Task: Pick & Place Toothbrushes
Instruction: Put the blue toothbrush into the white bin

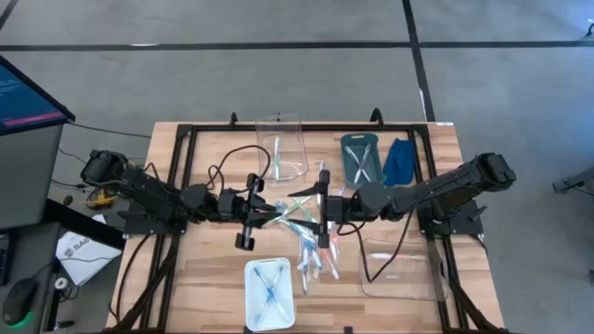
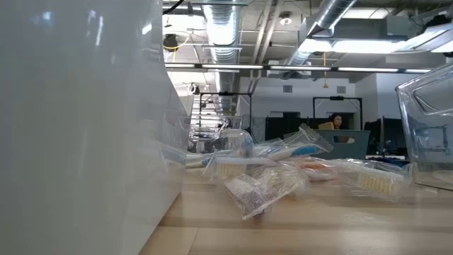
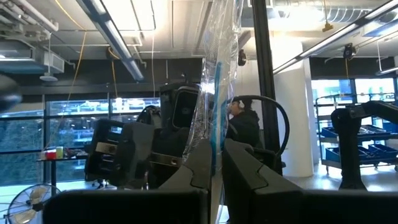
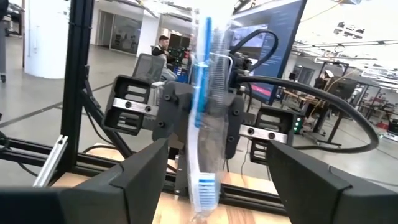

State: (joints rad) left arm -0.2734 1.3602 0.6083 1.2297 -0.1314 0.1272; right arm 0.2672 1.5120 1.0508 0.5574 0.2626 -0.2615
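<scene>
A blue toothbrush (image 4: 200, 106) in a clear wrapper stands upright in the air above the table's middle, bristle head (image 4: 203, 188) down, with my left gripper (image 3: 216, 155) shut on it. My right gripper (image 4: 217, 152) faces it from the table's right, open wide, one finger on either side of the toothbrush and clear of it. In the high view the two grippers, left (image 1: 281, 213) and right (image 1: 314, 210), meet nose to nose. Just nearer than them, a pile of several wrapped toothbrushes (image 1: 313, 250) lies flat on the wood, also seen in the low view (image 2: 283, 173). My left gripper pinches the wrapped toothbrush between its two fingers (image 3: 198, 167), at about the middle of the handle (image 3: 215, 134). The fingers come from the table's left, slanting a little upward, and lie across the toothbrush. It is lifted clear and stands upright, bristle head hanging below the fingers.
A clear bin (image 1: 283, 153), a teal tray (image 1: 345, 148) holding toothbrushes and a folded blue cloth (image 1: 400, 160) sit at the far side. A white tray (image 1: 252, 306) with blue toothbrushes and a clear bin (image 1: 399, 269) sit at the near side. Black frame rails (image 1: 181, 176) border the table.
</scene>
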